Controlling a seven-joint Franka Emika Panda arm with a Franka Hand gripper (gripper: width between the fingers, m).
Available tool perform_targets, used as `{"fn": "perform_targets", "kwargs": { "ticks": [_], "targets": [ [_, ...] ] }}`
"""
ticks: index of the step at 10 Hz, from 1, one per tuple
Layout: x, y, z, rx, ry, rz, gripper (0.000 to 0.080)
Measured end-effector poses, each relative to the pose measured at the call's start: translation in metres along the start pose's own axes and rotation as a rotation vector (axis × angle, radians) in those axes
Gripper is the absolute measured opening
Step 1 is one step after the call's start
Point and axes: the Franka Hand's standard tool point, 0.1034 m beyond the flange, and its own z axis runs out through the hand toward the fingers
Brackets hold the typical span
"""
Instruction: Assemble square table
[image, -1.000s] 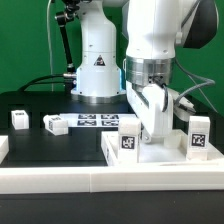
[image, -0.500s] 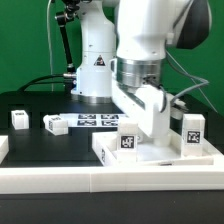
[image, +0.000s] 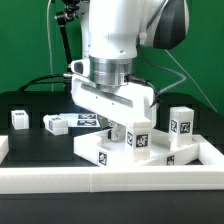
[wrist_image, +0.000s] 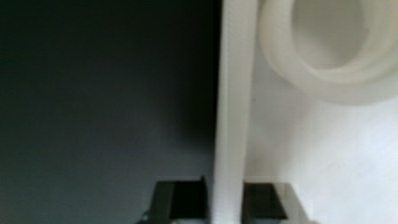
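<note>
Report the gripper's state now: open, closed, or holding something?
Gripper: closed, fingers clamped on the square tabletop at its raised rim.

The slab (image: 95, 152) lies by the front edge of the worktop (image: 30, 137), toward the exterior view's right, just behind the wall (image: 50, 180). A leg (image: 139, 143) stands on it, with a second leg (image: 180, 123) farther back. A third leg (image: 20, 118) and a fourth leg (image: 55, 124) sit toward that view's left, the marker board (image: 90, 121) between them and the slab. My pincer (wrist_image: 221, 200) straddles the slab's rim.
</note>
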Motion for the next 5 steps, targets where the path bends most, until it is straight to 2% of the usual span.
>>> {"fn": "perform_targets", "kwargs": {
  "ticks": [5],
  "targets": [
    [0.016, 0.005, -0.004, 0.011, 0.036, -0.266, 0.0080]
  ]
}}
